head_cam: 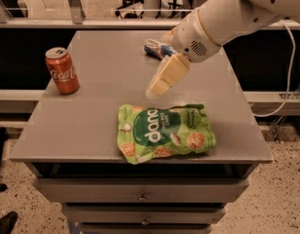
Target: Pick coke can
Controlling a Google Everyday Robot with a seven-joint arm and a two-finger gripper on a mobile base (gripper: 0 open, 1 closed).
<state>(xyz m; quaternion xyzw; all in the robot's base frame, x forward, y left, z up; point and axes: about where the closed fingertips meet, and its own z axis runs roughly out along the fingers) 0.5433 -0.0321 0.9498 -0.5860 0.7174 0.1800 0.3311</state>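
The coke can [62,71] stands upright near the left edge of the grey table [106,106]. It is red-orange with white script and a silver top. My gripper [162,80] hangs over the middle of the table on a white arm that reaches in from the upper right. It is well to the right of the can and just above the top edge of the green bag, touching nothing that I can see.
A green "dana" snack bag [164,132] lies flat near the front edge. A blue-and-silver can [156,49] lies on its side at the back, partly hidden by my arm. Drawers are below the tabletop. A cable hangs at the right.
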